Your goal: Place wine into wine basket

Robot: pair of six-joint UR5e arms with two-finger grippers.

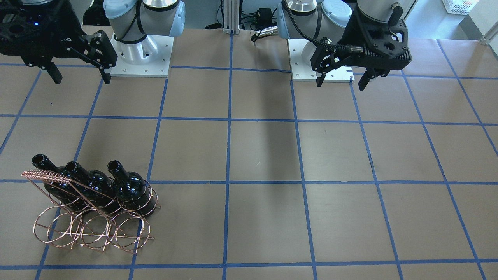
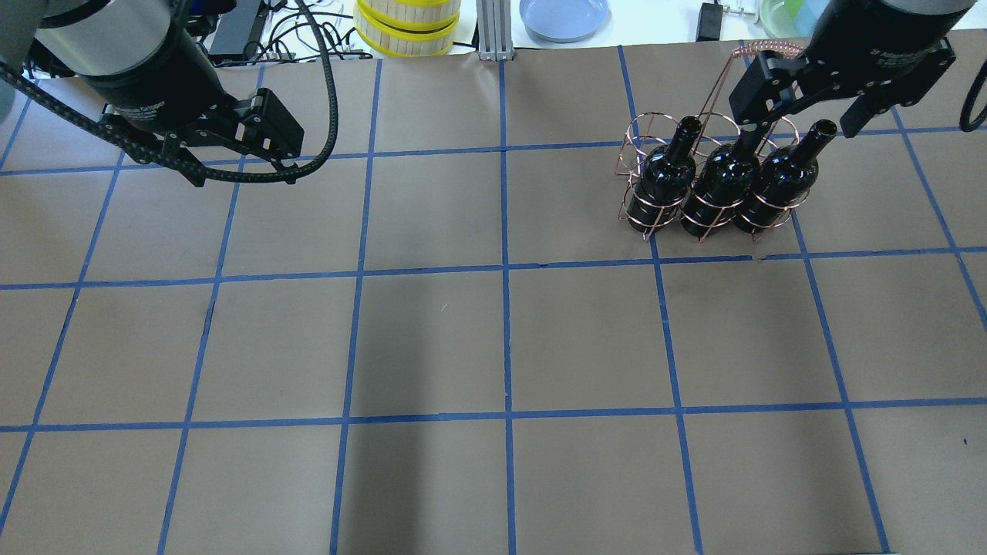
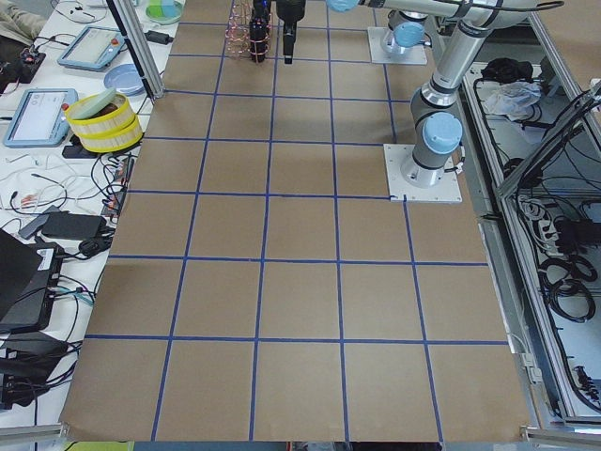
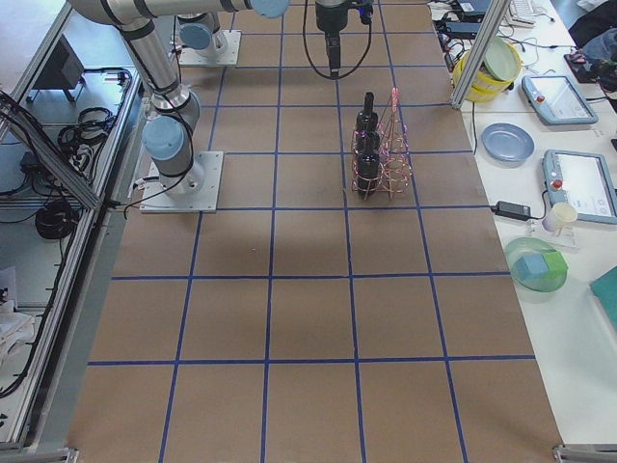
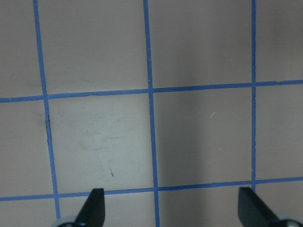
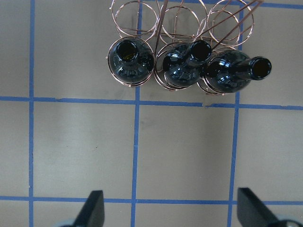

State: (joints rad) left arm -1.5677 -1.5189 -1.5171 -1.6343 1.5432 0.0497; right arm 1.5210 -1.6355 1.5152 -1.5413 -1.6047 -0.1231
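Three glossy black wine bottles (image 2: 725, 176) stand side by side in the copper wire wine basket (image 2: 638, 132) at the far right of the table. They fill the ring row nearer the robot; the other row of rings (image 1: 93, 229) is bare. The right wrist view shows the bottles (image 6: 187, 66) from above, one of them leaning. My right gripper (image 2: 800, 112) is open and empty, raised above the basket (image 6: 135, 16). My left gripper (image 2: 243, 177) is open and empty, raised over bare table at the far left. Both also show in the front view, left (image 1: 341, 81) and right (image 1: 81, 79).
Stacked yellow-rimmed round containers (image 2: 407, 27) and a blue plate (image 2: 563, 15) sit beyond the table's far edge. The two arm bases (image 1: 142, 54) stand at the robot's side of the table. Brown table surface with blue tape grid (image 2: 505, 339) stretches across the middle.
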